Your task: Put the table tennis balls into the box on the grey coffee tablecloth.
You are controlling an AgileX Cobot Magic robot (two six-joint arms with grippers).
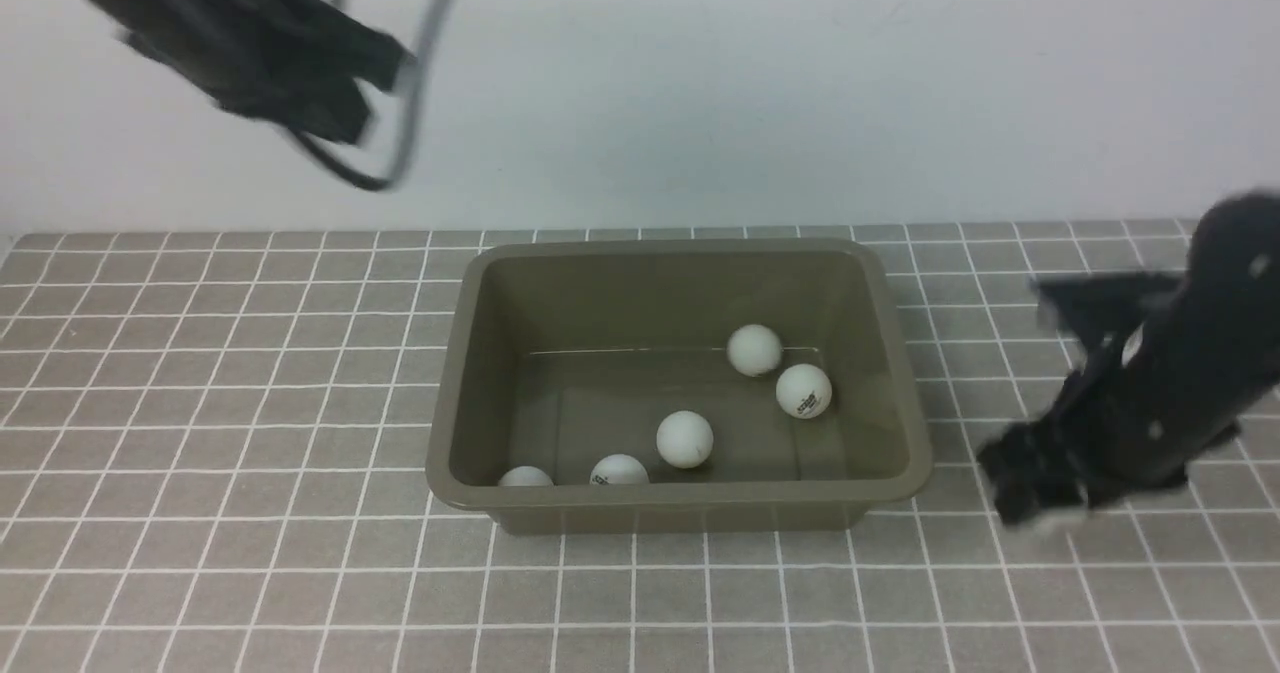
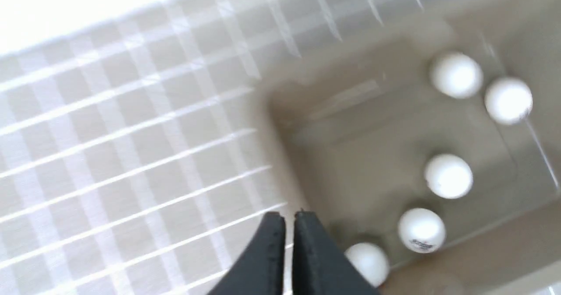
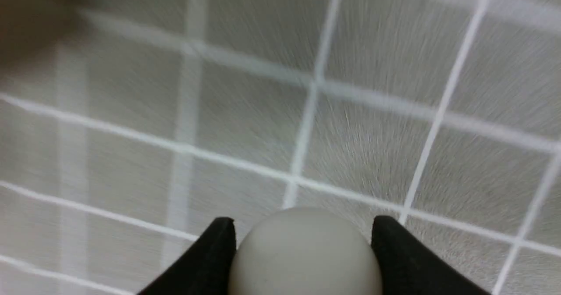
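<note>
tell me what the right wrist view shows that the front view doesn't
Only the right wrist view: a small matte white table tennis ball clamped between the right jaws, over the grey-brown tablecloth gridded with thin white lines. The front view gives just a white blur there.
Only the front view: five more white balls in the shallow olive-green plastic box, and the raised left arm.
Both: that tablecloth, the black right jaws and the box, just a blurred corner of it in the right wrist view.

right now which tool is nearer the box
Right. The right tool sits low by the cloth just off the box on its right side, closed on a ball; the left tool is raised high off its left.
</note>
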